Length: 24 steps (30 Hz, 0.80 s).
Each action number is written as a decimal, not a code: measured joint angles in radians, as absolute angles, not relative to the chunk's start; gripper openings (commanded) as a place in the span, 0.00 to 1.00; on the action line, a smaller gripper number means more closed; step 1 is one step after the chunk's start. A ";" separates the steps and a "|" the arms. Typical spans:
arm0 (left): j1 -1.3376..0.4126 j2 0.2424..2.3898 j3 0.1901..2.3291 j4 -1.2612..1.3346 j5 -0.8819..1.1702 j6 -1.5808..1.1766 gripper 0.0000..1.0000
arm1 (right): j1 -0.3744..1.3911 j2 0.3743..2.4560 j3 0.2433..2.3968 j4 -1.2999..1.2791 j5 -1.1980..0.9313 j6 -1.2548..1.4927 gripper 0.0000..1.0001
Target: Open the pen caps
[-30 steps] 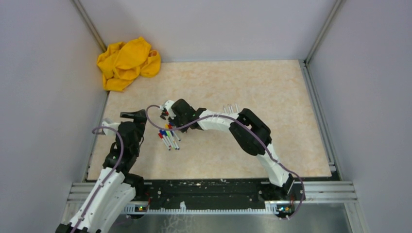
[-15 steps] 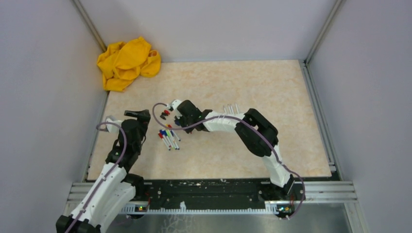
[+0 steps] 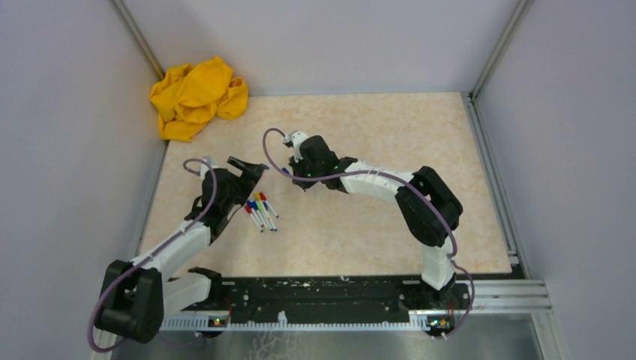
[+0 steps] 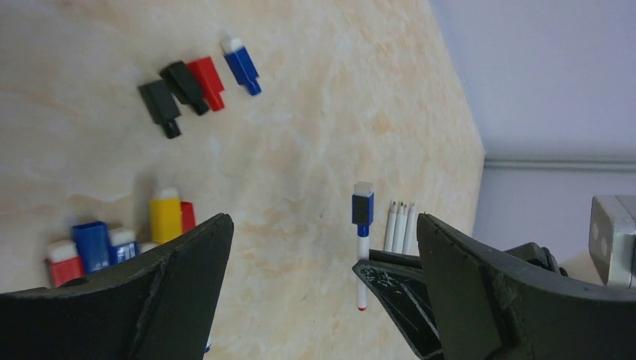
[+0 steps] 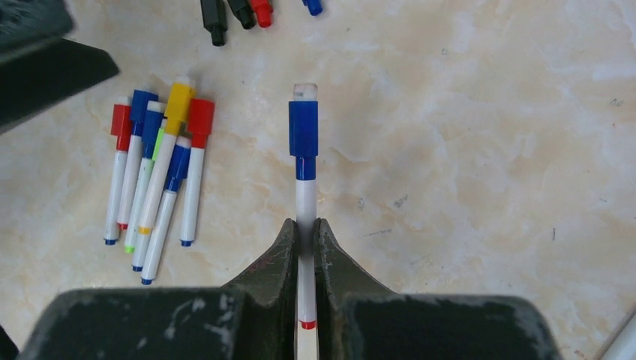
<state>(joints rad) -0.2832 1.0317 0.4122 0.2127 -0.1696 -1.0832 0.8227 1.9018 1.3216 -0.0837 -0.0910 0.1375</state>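
My right gripper (image 5: 305, 225) is shut on the white barrel of a marker (image 5: 305, 199) held above the table. Its blue pen cap (image 5: 304, 129) sticks out ahead of the fingers. In the left wrist view the same blue cap (image 4: 363, 208) hangs between my left gripper's (image 4: 322, 219) wide-open jaws, not touching them. Several capped markers (image 5: 154, 169) with red, blue and yellow pen caps lie bunched on the table. Loose caps (image 4: 187, 82), two black, one red and one blue, lie apart from them. In the top view the left gripper (image 3: 251, 169) faces the right gripper (image 3: 294, 174).
A crumpled yellow cloth (image 3: 197, 96) lies in the far left corner. Four uncapped white markers (image 4: 400, 225) lie side by side beyond the held marker. Grey walls stand on three sides of the beige tabletop (image 3: 390, 135).
The right gripper closed on a blue-capped marker by the bunch and carried it up and to the right. The left arm swung forward and right, jaws open, toward it.
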 measured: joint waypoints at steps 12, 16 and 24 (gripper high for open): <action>-0.359 1.368 0.545 0.441 0.097 -1.053 0.89 | 0.802 1.866 1.256 -0.063 -0.141 0.174 0.00; -0.378 1.431 0.559 0.489 0.121 -1.058 0.85 | 0.800 1.833 1.237 -0.051 -0.144 0.180 0.00; -0.392 1.498 0.570 0.544 0.144 -1.081 0.62 | 0.794 1.803 1.222 -0.042 -0.152 0.187 0.00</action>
<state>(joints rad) -0.3916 1.4982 0.5705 0.5438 0.1436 -1.0805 0.7937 1.8030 1.2224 -0.0418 -0.1516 0.1875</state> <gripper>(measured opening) 0.711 0.031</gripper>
